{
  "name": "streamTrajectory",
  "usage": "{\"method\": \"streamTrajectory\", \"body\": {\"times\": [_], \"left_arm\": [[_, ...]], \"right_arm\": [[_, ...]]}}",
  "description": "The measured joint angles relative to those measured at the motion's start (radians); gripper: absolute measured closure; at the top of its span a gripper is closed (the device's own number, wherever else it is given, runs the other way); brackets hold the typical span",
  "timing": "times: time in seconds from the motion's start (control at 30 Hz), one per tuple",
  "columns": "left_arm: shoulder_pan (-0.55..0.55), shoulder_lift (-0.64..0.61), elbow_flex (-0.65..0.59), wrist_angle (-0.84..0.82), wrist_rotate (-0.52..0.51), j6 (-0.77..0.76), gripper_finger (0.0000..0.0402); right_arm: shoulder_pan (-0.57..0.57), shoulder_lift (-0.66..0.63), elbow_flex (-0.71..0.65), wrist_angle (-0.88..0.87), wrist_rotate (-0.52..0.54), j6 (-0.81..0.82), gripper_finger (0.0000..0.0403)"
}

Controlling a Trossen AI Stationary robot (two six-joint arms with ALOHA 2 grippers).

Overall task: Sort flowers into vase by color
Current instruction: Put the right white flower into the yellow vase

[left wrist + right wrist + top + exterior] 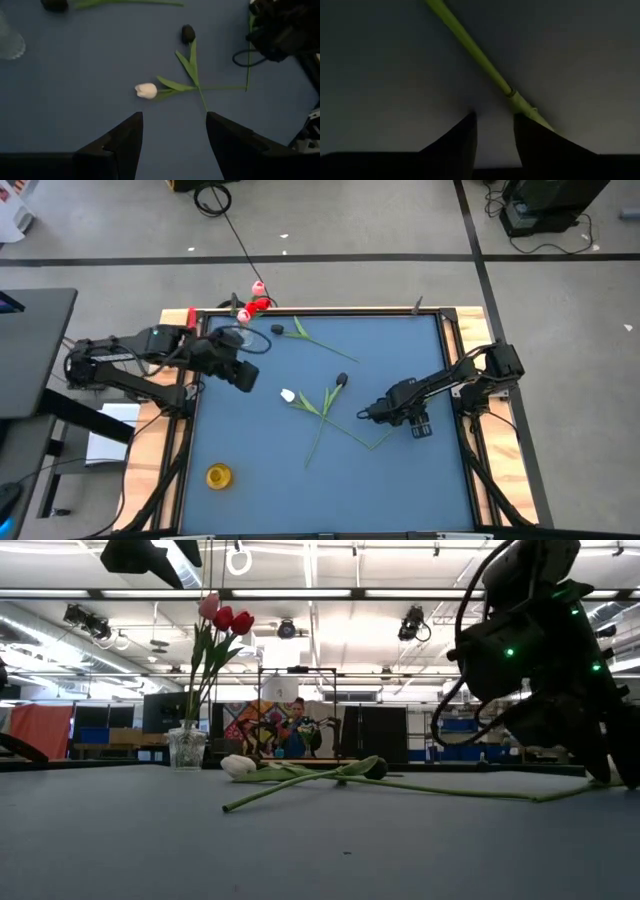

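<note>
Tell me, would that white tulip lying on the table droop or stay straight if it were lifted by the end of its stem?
The white tulip would probably sag somewhat: its stem is long and thin. It looks light, with a small head. Pushed, it would likely slide rather than roll, since its leaves lie flat and its stem crosses the dark tulip. The right gripper is at that stem's end.

No legible text, labels, brands, numbers or signs are showing in any view. A colourful panel [262,728] is standing in the room behind the table, but nothing on it is reading as lettering.
</note>
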Motion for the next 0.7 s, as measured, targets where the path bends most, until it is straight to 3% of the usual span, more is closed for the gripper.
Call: {"method": "streamTrajectory", "body": {"times": [0.27,0.5,0.7], "left_arm": [[-0.088,0.036,0.000,0.000,-0.003,-0.076,0.0178],[-0.179,0.036,0.000,-0.013,-0.097,-0.085,0.0178],[-0.231,0.053,0.000,-0.016,-0.135,-0.072,0.0178]], "right_arm": [[0.000,-0.050,0.034,0.029,0.018,-0.023,0.0273],[-0.001,-0.057,0.038,0.121,-0.024,-0.121,0.0253],[-0.002,-0.034,0.036,0.137,-0.042,-0.124,0.0291]]}}
